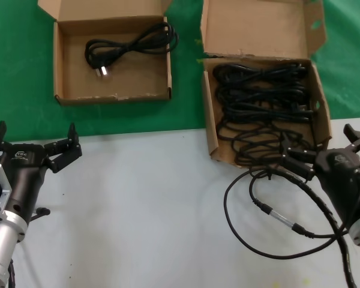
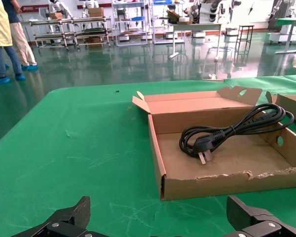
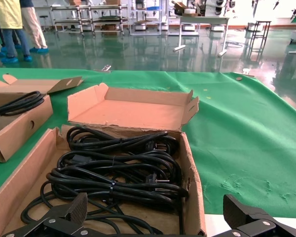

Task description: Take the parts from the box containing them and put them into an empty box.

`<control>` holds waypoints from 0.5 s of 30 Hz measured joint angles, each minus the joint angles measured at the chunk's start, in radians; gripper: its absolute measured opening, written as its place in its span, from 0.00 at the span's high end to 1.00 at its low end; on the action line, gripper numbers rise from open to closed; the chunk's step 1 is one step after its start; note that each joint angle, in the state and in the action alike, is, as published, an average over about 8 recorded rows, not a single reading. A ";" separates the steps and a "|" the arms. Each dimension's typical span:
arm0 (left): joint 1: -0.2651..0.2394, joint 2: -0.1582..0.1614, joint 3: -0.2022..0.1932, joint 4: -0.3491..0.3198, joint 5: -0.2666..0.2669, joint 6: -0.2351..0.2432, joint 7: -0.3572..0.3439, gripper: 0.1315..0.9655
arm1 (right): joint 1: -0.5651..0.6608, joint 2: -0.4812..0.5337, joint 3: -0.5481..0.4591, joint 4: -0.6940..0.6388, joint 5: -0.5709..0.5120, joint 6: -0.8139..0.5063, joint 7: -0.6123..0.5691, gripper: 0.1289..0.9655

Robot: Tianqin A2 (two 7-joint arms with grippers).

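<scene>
The smaller squarish box (image 1: 78, 78) stands at the far left on green cloth and holds one coiled black power cord (image 1: 132, 45) with its plug showing. The bigger box (image 1: 258, 30) with the tall notched flap stands at the far right and holds several bundled cords (image 1: 261, 99). My left gripper (image 1: 36, 139) is open and empty over the white table, short of the smaller box (image 2: 227, 182); its cord (image 2: 227, 131) shows in the left wrist view. My right gripper (image 1: 324, 144) is open and empty at the bigger box's near right corner, facing the cords (image 3: 118, 168).
A thicker black robot cable with a silver connector (image 1: 276, 216) loops on the white table in front of the bigger box. Green cloth (image 1: 186, 90) covers the far half, between the boxes. In the right wrist view the smaller box (image 3: 15, 128) shows at the side.
</scene>
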 joint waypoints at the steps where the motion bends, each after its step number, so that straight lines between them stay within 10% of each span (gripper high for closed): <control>1: 0.000 0.000 0.000 0.000 0.000 0.000 0.000 0.00 | 0.000 0.000 0.000 0.000 0.000 0.000 0.000 0.00; 15: 0.000 0.000 0.000 0.000 0.000 0.000 0.000 0.00 | 0.000 0.000 0.000 0.000 0.000 0.000 0.000 0.00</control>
